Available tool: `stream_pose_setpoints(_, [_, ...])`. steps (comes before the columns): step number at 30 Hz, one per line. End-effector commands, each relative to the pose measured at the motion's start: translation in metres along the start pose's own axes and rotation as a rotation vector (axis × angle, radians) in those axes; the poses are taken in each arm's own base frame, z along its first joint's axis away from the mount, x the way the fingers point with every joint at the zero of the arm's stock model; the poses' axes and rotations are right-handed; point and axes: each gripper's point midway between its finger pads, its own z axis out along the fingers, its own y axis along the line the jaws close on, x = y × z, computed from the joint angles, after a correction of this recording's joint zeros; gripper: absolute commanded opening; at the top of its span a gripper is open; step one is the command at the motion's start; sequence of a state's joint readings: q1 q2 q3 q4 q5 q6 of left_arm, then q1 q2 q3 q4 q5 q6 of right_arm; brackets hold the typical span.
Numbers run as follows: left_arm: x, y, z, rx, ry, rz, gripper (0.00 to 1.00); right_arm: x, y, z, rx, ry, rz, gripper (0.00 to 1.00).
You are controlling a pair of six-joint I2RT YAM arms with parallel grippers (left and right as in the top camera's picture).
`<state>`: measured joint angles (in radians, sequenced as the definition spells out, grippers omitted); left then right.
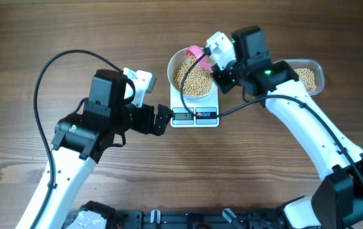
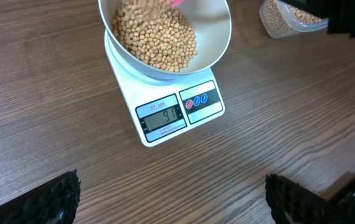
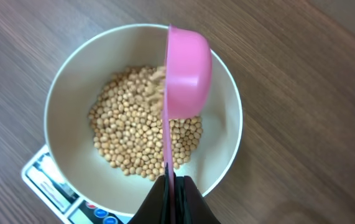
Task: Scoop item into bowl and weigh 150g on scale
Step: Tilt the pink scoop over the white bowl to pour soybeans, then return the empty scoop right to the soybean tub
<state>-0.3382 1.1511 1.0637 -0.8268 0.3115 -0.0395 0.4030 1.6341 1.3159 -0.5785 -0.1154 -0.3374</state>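
Note:
The white bowl (image 1: 192,71) (image 2: 211,37) (image 3: 62,112) sits on the white scale (image 1: 194,116) (image 2: 165,118) (image 3: 46,180), with a heap of tan beans (image 1: 191,79) (image 2: 155,40) (image 3: 133,137) inside. My right gripper (image 1: 218,63) (image 3: 172,186) is shut on the handle of a pink scoop (image 1: 197,54) (image 3: 186,74), which is tipped on its side over the bowl with beans falling from it. My left gripper (image 1: 167,119) (image 2: 171,202) stands open just left of the scale's display, with bare wood between its fingers.
A clear plastic tub (image 1: 308,77) (image 2: 283,18) of more beans stands to the right of the bowl, behind my right arm. Black cables run from both arms across the wooden table (image 1: 16,38).

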Motion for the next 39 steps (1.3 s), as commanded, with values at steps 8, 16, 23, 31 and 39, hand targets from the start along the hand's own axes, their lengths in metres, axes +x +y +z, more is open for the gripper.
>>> stream_pose_setpoints(8, [-0.001,0.0,-0.002,0.006,-0.007,-0.008,1.0,-0.009,-0.002,-0.016,0.178,0.028,-0.213,0.04])
stream_pose_setpoints(16, [-0.001,0.0,-0.002,0.006,-0.007,-0.008,1.0,-0.021,0.0,-0.037,0.192,-0.025,-0.228,0.04])
stream_pose_setpoints(23, [-0.001,0.0,-0.002,0.006,-0.007,-0.008,1.0,-0.033,-0.001,-0.054,0.174,-0.111,-0.047,0.04])
stream_pose_setpoints(31, [-0.001,0.0,-0.002,0.006,-0.007,-0.008,1.0,-0.038,-0.011,-0.068,0.123,-0.176,0.132,0.04])
stream_pose_setpoints(39, [-0.001,0.0,-0.002,0.006,-0.007,-0.008,1.0,-0.041,-0.047,-0.091,-0.172,-0.324,0.532,0.04])
